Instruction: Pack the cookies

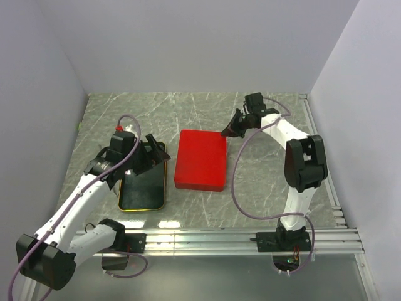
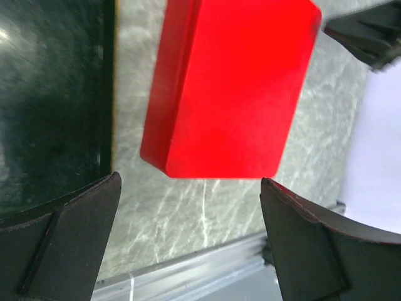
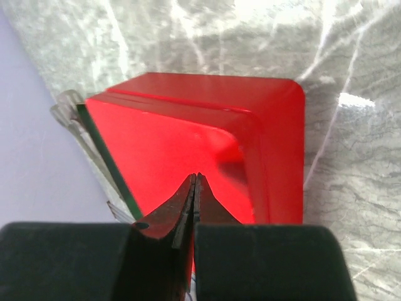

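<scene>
The cookies are hidden in all three views. One glossy red rectangular box [image 1: 200,159] lies closed mid-table. One shallow black tray with a gold rim [image 1: 141,188] lies just beside its left edge. The right gripper [image 1: 227,132], fingertips pressed together on nothing, sits at the box's far right corner. The left gripper [image 1: 153,150] gapes wide over the tray's far right corner.

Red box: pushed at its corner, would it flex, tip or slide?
The red box looks rigid, crisp-edged: probably no flexing. Low and flat, it seems unlikely to tip. On the smooth table a corner push would likely slide and turn it.
</scene>
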